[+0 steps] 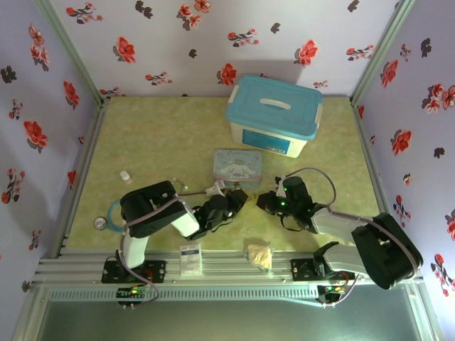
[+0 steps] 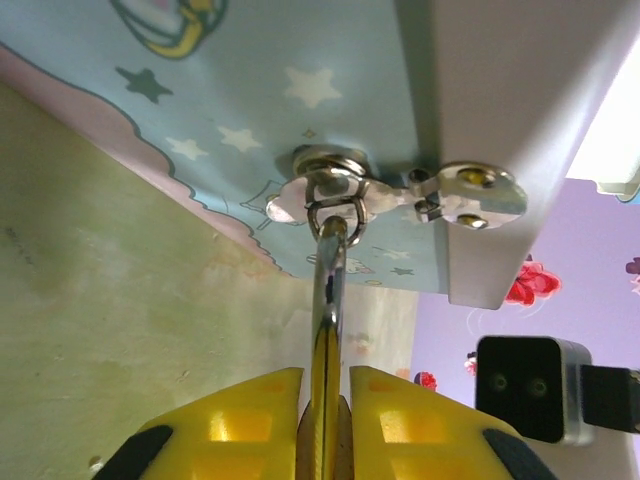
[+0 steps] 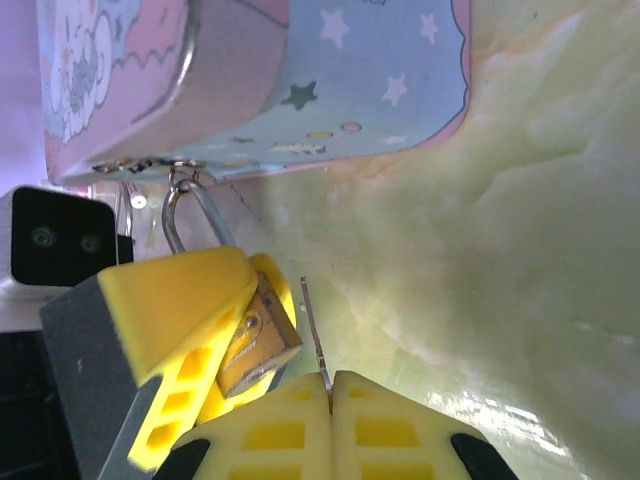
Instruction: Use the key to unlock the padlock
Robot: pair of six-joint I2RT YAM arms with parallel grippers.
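Progress sits at the approach: the left end effector (image 2: 324,400) is clamped on the padlock (image 3: 258,345) (its shackle (image 2: 328,280) hooked through the hasp (image 2: 340,190) of the blue tin (image 3: 330,90), apparently locked), while the right end effector (image 3: 330,390) pinches the key (image 3: 312,325) just beside it, so inserting and turning remain undone.

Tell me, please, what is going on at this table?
The left gripper is shut on the padlock, whose shackle passes through the clasp of the tin. The right gripper is shut on the key, holding its blade close beside the padlock, apparently not yet in it.
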